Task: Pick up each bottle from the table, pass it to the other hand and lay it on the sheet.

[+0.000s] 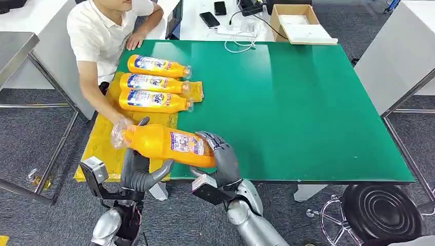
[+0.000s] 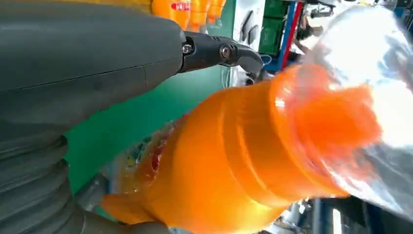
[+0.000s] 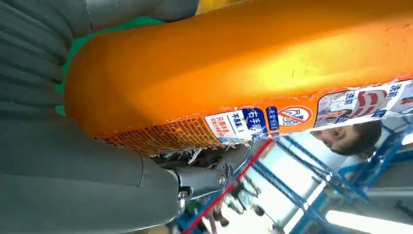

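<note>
Both hands grip bottle [image 1: 164, 144]: right hand [image 1: 221, 156] at base, left hand [image 1: 139, 169] near neck. Confirm left grasp before you release right, then lay on sheet [image 1: 102, 146].

A person [image 1: 105, 36] in a white shirt sits at the far left corner of the green table [image 1: 308, 113], one hand resting on its edge. Beyond the table's far edge, two dark phones [image 1: 214, 14] lie on a white surface, with a coiled white cable [image 1: 240, 43] just beside them and an open cardboard box [image 1: 297, 23] to the right. A black round stool [image 1: 382, 212] stands on the grey carpet near the table's right corner
</note>
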